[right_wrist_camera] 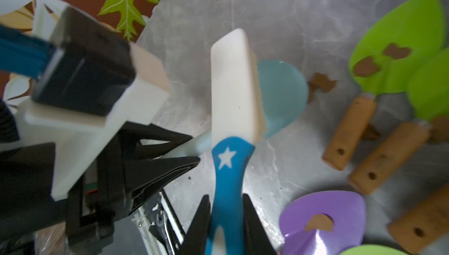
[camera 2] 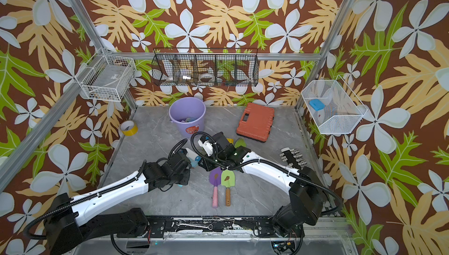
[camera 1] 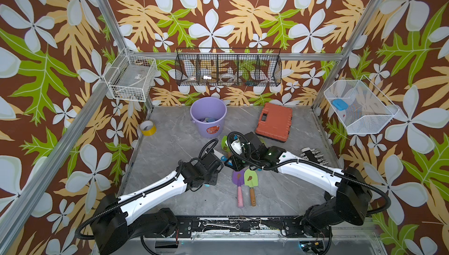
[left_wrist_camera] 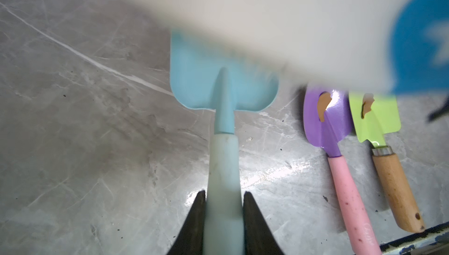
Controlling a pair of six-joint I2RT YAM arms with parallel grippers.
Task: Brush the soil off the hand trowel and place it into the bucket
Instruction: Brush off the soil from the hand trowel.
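In front of the round lilac plastic bucket, the light-blue metal hand trowel is held by its pale handle, clamped in the left gripper. The white-headed, blue-handled brush is clamped in the right gripper and laid across the blade. Brushing is judged nearly done: 1 brown soil clump lies off the blade. Next, the trowel must be set back down on the table in front of the bucket and released.

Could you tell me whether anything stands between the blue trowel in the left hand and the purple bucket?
Only the brush, held in the right hand, lies across the blade of the blue trowel. In a top view, the table stretch up to the bucket looks bare.
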